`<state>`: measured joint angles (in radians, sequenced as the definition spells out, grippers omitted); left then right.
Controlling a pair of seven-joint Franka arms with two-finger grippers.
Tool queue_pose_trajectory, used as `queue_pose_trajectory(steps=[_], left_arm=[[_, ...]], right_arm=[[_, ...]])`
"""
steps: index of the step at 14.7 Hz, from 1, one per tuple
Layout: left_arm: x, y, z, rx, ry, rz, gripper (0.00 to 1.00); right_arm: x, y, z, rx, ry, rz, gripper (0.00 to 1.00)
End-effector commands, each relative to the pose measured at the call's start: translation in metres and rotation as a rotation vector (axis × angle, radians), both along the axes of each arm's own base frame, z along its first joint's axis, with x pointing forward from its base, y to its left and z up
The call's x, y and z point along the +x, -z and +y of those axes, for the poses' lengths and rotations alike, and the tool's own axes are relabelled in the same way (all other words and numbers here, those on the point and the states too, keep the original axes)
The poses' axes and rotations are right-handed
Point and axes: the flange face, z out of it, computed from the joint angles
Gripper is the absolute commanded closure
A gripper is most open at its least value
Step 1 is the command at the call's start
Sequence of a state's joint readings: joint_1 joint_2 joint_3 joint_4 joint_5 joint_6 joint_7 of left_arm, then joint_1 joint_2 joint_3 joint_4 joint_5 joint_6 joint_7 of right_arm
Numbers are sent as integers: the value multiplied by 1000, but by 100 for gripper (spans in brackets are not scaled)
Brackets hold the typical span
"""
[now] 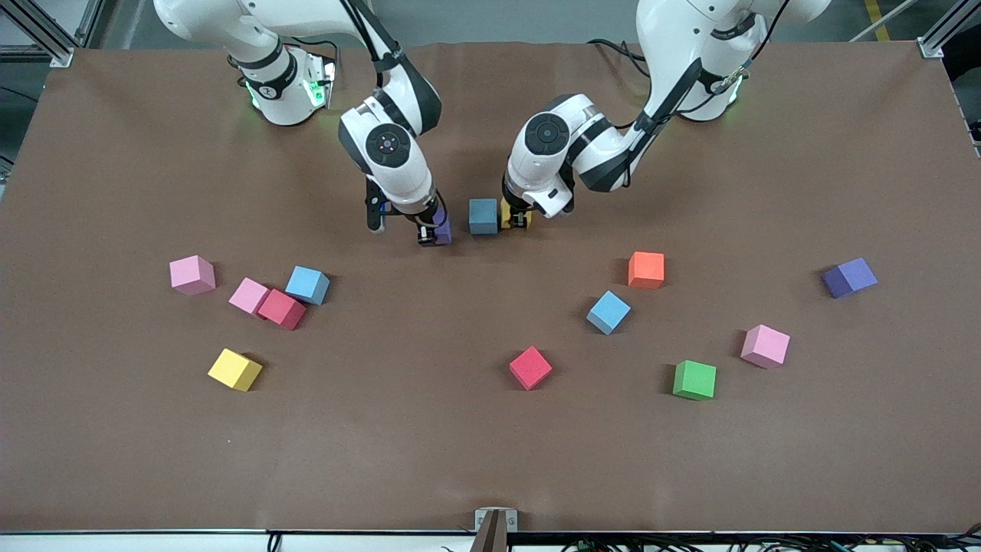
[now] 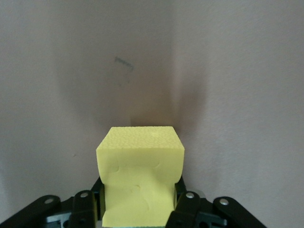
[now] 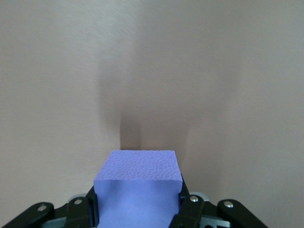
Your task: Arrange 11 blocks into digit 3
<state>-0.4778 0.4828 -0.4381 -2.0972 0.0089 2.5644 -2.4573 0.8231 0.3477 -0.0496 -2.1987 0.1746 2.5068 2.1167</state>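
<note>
1. The landmark is the dull blue foam cube point(image 1: 483, 215) sitting on the brown table point(image 1: 490, 460), in the middle near the robots.
2. The left gripper point(image 1: 518, 218) is just beside that blue cube, toward the left arm's end. Its fingers point(image 2: 183, 209) squeeze a yellow foam cube point(image 2: 140, 173), which seems to touch the blue cube.
3. The right gripper point(image 1: 431, 234) is near the blue cube, toward the right arm's end. Its fingers point(image 3: 187, 211) pinch a purple foam cube point(image 3: 137, 192). A small gap lies between this cube and the blue one.
4. Nothing lies in that gap.
5. Closer to the front camera than the blue cube, toward the left arm's end, lie loose cubes: orange point(image 1: 646, 270), light blue point(image 1: 608, 312), red point(image 1: 530, 368), green point(image 1: 694, 380), pink point(image 1: 765, 346) and a second purple one point(image 1: 849, 277).
6. Closer to the front camera, toward the right arm's end, lie more: a pink cube point(image 1: 191, 274) by itself, then another pink point(image 1: 249, 296), a red point(image 1: 281, 309) and a light blue point(image 1: 307, 285) huddled touching, and a yellow cube point(image 1: 234, 369).
</note>
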Motion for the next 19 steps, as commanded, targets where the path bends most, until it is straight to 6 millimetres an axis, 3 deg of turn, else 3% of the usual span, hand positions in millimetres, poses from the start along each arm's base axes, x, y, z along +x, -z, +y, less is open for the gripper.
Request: queue_pose_trajectory(steps=[1,8,19], left_arm=[[4,-2,1,-7,-15,-15,71],[7,8,-3,0,-14,-13,71],[6,10,-16,-6,-9,-18,71]], right_arm=[[-16,12,4,-14,36,14,85],[-33,21,22,-13,49,0,85],[-43,33,35,-18,95,-6,85]])
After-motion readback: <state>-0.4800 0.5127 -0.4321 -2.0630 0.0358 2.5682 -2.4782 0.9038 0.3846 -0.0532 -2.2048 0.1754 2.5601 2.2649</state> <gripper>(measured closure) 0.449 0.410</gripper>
